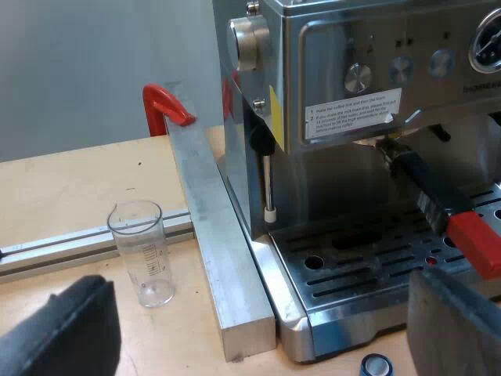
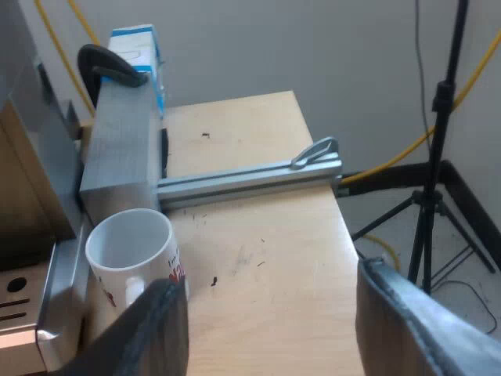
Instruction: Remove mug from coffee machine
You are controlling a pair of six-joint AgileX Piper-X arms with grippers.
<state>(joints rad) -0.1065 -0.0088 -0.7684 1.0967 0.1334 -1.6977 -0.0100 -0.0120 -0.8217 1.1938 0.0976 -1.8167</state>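
Left jaws: spread wide, empty, before the machine's front.
Espresso machine (image 1: 352,86): holder handle (image 1: 427,188) locked in, red end over the drip tray (image 1: 368,258).
Measuring glass (image 1: 142,251): upright on the surface (image 1: 63,184).
Right jaws: spread, empty.
Mug (image 2: 131,249): upright on the surface, just beside the machine's base, behind one finger (image 2: 156,333).

My left wrist camera sits low and close, facing the front of the shiny steel espresso machine (image 1: 376,94) across its slotted metal drip tray (image 1: 352,266). My right wrist camera looks down and outward over the pale wooden tabletop (image 2: 258,258) beside the machine. Both views share that tray's edge.
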